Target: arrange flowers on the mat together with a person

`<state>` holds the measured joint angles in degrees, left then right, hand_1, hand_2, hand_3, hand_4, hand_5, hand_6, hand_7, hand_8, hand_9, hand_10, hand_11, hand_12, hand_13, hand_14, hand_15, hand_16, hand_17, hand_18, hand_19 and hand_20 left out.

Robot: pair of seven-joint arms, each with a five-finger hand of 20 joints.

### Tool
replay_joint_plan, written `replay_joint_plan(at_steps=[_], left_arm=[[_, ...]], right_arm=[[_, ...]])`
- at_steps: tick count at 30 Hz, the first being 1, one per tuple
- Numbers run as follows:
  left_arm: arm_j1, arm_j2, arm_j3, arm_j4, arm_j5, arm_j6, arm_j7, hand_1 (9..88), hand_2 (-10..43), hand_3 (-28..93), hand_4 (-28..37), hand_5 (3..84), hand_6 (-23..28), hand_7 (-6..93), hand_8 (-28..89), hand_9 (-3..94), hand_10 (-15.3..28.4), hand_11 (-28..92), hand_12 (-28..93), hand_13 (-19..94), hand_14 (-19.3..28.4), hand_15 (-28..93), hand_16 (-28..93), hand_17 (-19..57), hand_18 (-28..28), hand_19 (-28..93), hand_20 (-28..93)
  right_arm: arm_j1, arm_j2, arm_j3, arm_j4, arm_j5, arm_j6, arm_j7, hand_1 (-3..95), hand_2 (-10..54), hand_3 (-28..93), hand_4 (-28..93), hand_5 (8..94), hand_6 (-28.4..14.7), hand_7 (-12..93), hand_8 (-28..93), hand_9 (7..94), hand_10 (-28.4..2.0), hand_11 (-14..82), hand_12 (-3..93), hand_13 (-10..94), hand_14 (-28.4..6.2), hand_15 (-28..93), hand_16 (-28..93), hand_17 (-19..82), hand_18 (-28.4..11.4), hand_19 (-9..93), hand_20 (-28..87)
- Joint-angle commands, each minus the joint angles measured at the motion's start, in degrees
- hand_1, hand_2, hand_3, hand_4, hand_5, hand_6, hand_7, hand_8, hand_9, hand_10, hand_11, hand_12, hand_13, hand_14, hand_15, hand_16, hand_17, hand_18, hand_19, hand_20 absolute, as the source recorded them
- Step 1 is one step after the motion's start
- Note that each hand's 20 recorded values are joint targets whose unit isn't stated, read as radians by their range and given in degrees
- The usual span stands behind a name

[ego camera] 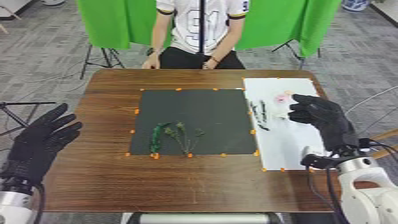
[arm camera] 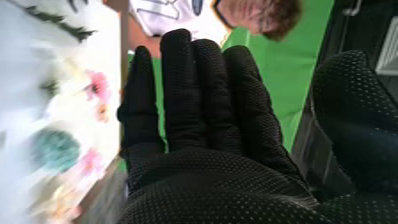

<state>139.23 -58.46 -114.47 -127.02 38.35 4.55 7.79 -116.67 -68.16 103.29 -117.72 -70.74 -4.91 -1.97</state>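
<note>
In the head view my left hand [ego camera: 43,137] is open beside the table's left edge. My right hand [ego camera: 322,117] is over the white sheet's right side, near some flowers. The right wrist view has this hand [arm camera: 204,135] with straight fingers and nothing held. On the dark mat [ego camera: 191,112] lie a dark green sprig [ego camera: 156,137] and a thin branching stem [ego camera: 184,137], side by side near its front edge. The white sheet [ego camera: 282,145] bears leafy twigs [ego camera: 258,115] and a pink flower [ego camera: 281,98]. A teal bloom [arm camera: 56,150] and pink flowers [arm camera: 96,86] appear in the right wrist view.
Orange markers line the edges of the mat and sheet. The brown table [ego camera: 107,185] extends in front of the mat. A person [ego camera: 197,35] sits across the table, hands at its far edge. Green cloth [ego camera: 115,25] hangs behind.
</note>
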Motion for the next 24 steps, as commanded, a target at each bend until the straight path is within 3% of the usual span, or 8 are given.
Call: replay_joint_plan(at_steps=[1, 6, 11, 15, 17, 19, 21, 24], left_arm=[[0.4, -0.41, 0.00, 0.22, 0.17, 0.30, 0.41, 26.3, 0.2, 71, -24.1, 33.4, 4.3, 15.5, -8, 29.7, 12.8, 20, 20, 25, 15.7, 33, 3, -7.2, 23.1, 48, 16], [-0.7, 0.34, 0.75, 0.75, 0.26, -0.17, 0.47, 26.4, 0.2, 71, -24.1, 33.4, 4.4, 15.4, -8, 29.7, 12.8, 20, 20, 25, 15.6, 33, 3, -7.1, 23.1, 48, 16], [-0.4, -0.06, 1.04, 0.81, 0.26, -0.23, 0.04, 26.3, 0.2, 71, -24.1, 33.4, 4.3, 15.4, -8, 29.7, 12.9, 20, 20, 25, 15.7, 33, 3, -7.1, 23.1, 48, 16], [-2.2, 1.27, 1.94, 1.50, 0.43, -1.25, -0.68, 26.4, 0.2, 71, -24.2, 33.4, 4.2, 15.6, -8, 29.7, 12.9, 20, 20, 25, 15.6, 33, 3, -7.1, 23.1, 48, 16], [-1.6, 1.44, 1.84, 1.41, 0.15, -0.75, -0.43, 26.4, 0.2, 71, -24.2, 33.4, 4.3, 15.6, -8, 29.7, 12.9, 20, 20, 25, 15.6, 33, 3, -7.1, 23.1, 48, 16], [-0.8, 0.46, 1.50, 1.15, 0.25, -0.62, -0.68, 26.3, 0.3, 71, -24.2, 33.3, 4.3, 15.6, -8, 29.6, 12.9, 20, 20, 25, 15.6, 33, 3, -7.1, 23.1, 48, 16], [-0.9, 1.26, 1.54, 1.16, 0.09, -0.65, -1.16, 26.3, 0.3, 71, -24.2, 33.4, 4.3, 15.6, -8, 29.6, 12.9, 20, 20, 25, 15.6, 33, 3, -7.1, 23.1, 48, 16], [-2.4, 3.22, 1.41, 1.65, 0.45, -2.01, -1.61, 26.4, 0.3, 71, -24.2, 33.4, 4.3, 15.6, -8, 29.7, 12.9, 20, 20, 25, 15.6, 33, 3, -7.1, 23.1, 48, 16]], right_arm=[[-3.9, -5.6, 1.6, -1.3, -0.4, 0.4, -1.6, 21.5, 1.1, 85, -22, 47.3, -5.5, 20, -10, 47.0, -15.0, 25.0, 26.6, 41, -12.9, 43, 23, 16, -20.6, 55, 35], [-5.0, -6.4, 2.9, -2.1, -0.4, 0.0, -2.4, 21.3, 1.4, 85, -22, 47.4, -4.7, 22, -10, 47.4, -15.2, 24.9, 26.6, 41, -12.9, 43, 23, 16, -20.6, 55, 36], [-4.5, -7.2, 3.1, -1.3, -0.9, -2.3, -1.8, 20.9, 1.8, 84, -23, 48.3, -4.3, 23, -11, 48.4, -15.3, 24.7, 26.4, 42, -13.1, 43, 23, 16, -20.7, 55, 36], [-4.3, -7.2, 3.4, -1.5, -1.0, -1.9, -2.2, 20.0, 1.9, 83, -23, 48.6, -4.3, 23, -11, 48.6, -15.3, 24.7, 26.4, 42, -13.1, 43, 23, 16, -20.7, 55, 36], [-4.1, -7.2, 2.8, -1.2, -0.1, -1.7, -1.1, 20.0, 1.9, 83, -22, 48.6, -4.3, 23, -11, 48.7, -15.4, 24.6, 26.5, 42, -13.1, 43, 23, 16, -20.7, 55, 36], [-3.7, -7.4, 2.3, -0.8, 0.2, -3.0, -0.9, 20.0, 1.9, 84, -22, 48.7, -4.3, 23, -11, 48.8, -15.5, 24.5, 26.5, 42, -13.1, 43, 23, 16, -20.7, 55, 36], [-3.7, -7.3, 2.3, -1.1, -1.3, -3.1, -1.0, 20.2, 2.0, 83, -22, 48.7, -4.3, 23, -11, 48.9, -15.5, 24.4, 26.4, 42, -13.2, 43, 23, 16, -20.7, 55, 36], [-3.7, -7.1, 2.6, -1.6, -3.2, -2.6, -1.2, 20.2, 2.1, 83, -22, 48.6, -4.4, 23, -11, 48.8, -15.5, 24.4, 26.5, 42, -13.1, 43, 23, 16, -20.6, 55, 36]])
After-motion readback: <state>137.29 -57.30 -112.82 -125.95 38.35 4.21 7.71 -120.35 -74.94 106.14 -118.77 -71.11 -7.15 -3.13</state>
